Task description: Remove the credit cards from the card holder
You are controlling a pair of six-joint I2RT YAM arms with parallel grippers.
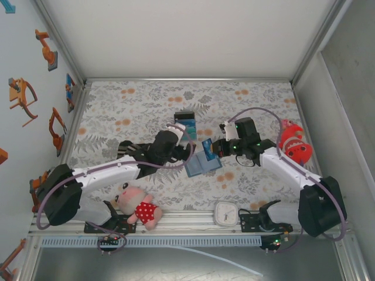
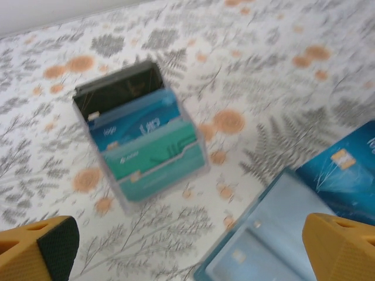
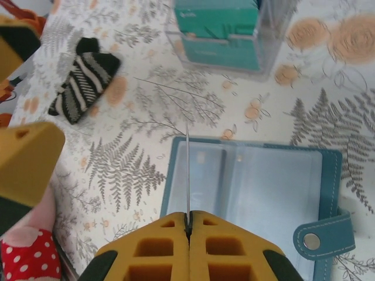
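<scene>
**At the table's centre: one card pinched edge-on over the open card holder**

Near the middle of the table the card holder lies open and flat, inner panels up, with its snap tab loose at one side.

The right gripper is clenched on a dark blue card. In the right wrist view this card is a thin upright line rising from the closed pads, above one panel of the holder.

The left gripper is released, jaws wide with nothing between them, and hangs just beside the holder.

Toward the far edge stands a clear rack holding three credit cards upright: black, blue and teal.

A striped sock lies well apart from the holder.

A pale shape with a chip shows in one pocket in the left wrist view. It is blurred, but is probably another card.

Handling, as a judgement:
- **Cards:** light, stiff and slick. They are best taken by pinching the flat faces at an exposed short edge.
- **Holder:** soft and light, with glossy pockets. It may lift or slide along with a card, so the free gripper should pin down a bare panel.
</scene>
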